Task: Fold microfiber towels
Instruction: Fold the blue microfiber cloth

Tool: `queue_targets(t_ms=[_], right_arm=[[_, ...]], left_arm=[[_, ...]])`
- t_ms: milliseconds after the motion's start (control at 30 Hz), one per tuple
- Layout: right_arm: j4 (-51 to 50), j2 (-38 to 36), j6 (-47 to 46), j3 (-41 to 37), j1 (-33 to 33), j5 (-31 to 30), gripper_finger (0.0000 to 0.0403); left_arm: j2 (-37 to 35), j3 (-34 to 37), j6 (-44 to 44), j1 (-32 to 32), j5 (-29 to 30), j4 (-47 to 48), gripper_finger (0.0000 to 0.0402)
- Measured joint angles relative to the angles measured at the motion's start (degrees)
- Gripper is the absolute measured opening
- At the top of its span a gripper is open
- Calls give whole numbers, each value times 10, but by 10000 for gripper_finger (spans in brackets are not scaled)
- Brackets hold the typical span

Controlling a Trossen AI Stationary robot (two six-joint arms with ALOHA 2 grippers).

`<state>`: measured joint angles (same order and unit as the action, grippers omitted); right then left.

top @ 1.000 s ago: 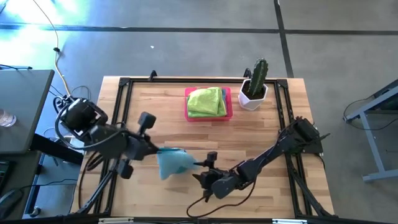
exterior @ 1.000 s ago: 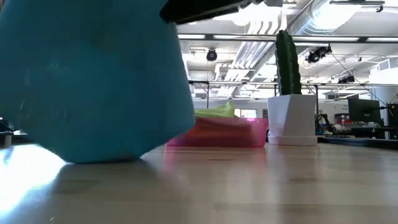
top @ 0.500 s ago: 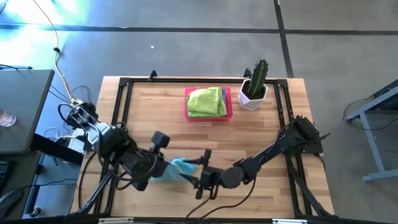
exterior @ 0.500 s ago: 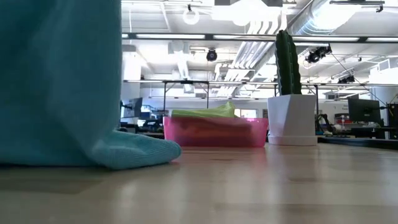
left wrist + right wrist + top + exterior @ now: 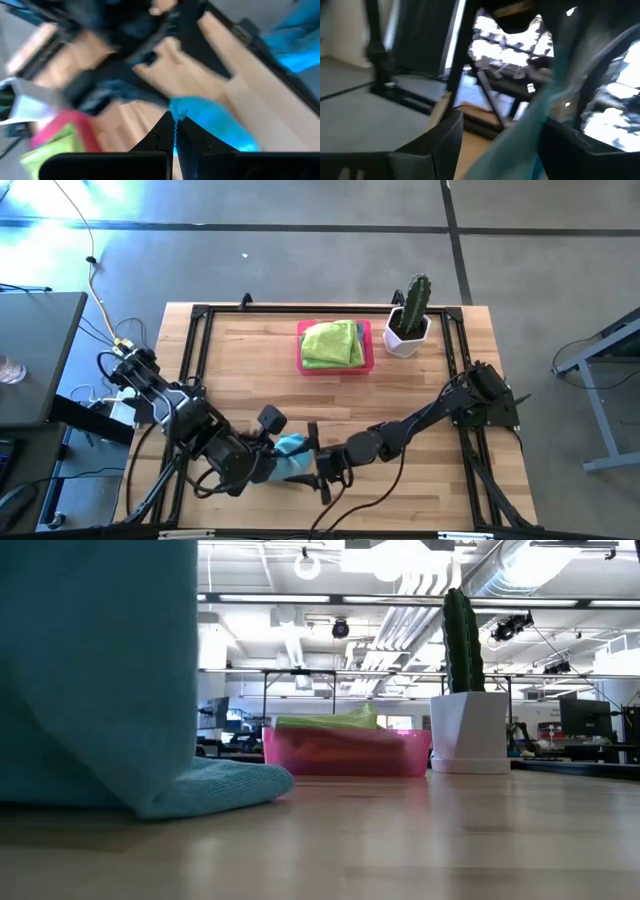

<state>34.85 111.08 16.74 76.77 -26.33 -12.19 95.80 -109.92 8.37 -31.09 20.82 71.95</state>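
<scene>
**Blue towel mid-fold, green ones already in the tray**

We see a light blue microfiber towel [image 5: 289,448] bunched at the worktop's [image 5: 440,480] near edge. The left claw [image 5: 268,457] pinches its edge; the right claw [image 5: 316,463], spread wide, straddles hanging cloth. Folded lime green towels [image 5: 331,343] fill the pink tray [image 5: 367,364] beside a potted cactus [image 5: 412,312]. We judge this fold unfinished.
</scene>
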Motion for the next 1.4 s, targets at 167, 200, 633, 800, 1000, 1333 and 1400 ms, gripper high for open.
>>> queue_targets(t_ms=[167, 200, 633, 800, 1000, 1333, 1400], right_arm=[[-52, 0, -31, 0, 1, 79, 224], [-63, 0, -42, 0, 1, 88, 224], [-117, 0, -93, 0, -9, 110, 224], [-132, 0, -108, 0, -8, 52, 224], [-199, 1, -175, 0, -7, 13, 224], [-243, 11, -248, 0, -7, -30, 224], [-238, 24, -254, 0, -7, -39, 224]], left_arm=[[-12, -2, 9, 3, 67, 2, 1], [-13, -2, 13, 6, 74, 3, 1], [-40, -2, 39, 24, 132, -26, 1], [-53, -2, 57, 30, 135, -75, 1], [-77, -2, 68, 30, 137, -94, 1], [-106, -2, 75, 30, 176, -152, 1], [-108, -2, 86, 30, 176, -171, 1]])
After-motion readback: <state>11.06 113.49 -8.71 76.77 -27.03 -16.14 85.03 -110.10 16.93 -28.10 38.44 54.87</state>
